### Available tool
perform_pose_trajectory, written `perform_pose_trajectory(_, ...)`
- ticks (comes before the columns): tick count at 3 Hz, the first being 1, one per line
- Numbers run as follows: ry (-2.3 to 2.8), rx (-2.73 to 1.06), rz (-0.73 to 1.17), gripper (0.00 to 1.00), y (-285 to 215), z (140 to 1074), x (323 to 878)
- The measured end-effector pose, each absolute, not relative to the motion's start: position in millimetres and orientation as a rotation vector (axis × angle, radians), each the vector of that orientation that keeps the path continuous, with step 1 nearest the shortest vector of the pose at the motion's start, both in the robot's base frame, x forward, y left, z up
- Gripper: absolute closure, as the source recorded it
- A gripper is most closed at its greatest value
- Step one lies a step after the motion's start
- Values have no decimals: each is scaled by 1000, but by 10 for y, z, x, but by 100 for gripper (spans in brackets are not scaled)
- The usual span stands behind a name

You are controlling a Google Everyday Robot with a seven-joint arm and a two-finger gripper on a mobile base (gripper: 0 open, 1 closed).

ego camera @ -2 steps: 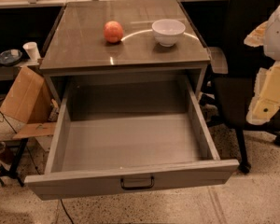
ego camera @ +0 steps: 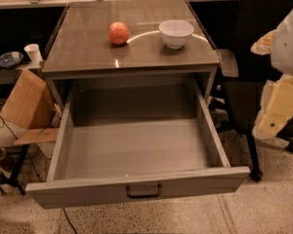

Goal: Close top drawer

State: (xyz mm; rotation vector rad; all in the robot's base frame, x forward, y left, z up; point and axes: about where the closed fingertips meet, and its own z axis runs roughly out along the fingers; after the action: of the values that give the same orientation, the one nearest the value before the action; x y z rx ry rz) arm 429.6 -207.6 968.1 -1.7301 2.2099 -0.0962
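The top drawer (ego camera: 136,150) is a wide, deep grey box, pulled far out of the grey cabinet and empty inside. Its flat front panel (ego camera: 78,194) faces me at the bottom, with a small black bar handle (ego camera: 143,191) at its centre. My arm shows at the right edge as white and cream-yellow segments. The gripper (ego camera: 276,108) is at the right of the drawer, level with its right wall and apart from it, in front of the black chair.
On the cabinet top (ego camera: 83,48) sit an orange-red fruit (ego camera: 118,33) and a white bowl (ego camera: 176,33). A black office chair (ego camera: 254,43) stands close on the right. A cardboard box (ego camera: 27,101) and a black stand (ego camera: 10,177) are on the left.
The view has not shifted; the drawer stays fully open. My arm at the right edge sits a little lower and closer to the drawer.
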Motion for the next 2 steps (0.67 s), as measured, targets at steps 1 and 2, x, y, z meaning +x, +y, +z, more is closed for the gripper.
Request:
perform_pose_trajectory(1, 2163, -1756, -43, 0, -1803, 9403, 4034)
perform_pose_trajectory(2, 2141, -1785, 6, 0, -1537, 8946, 3744)
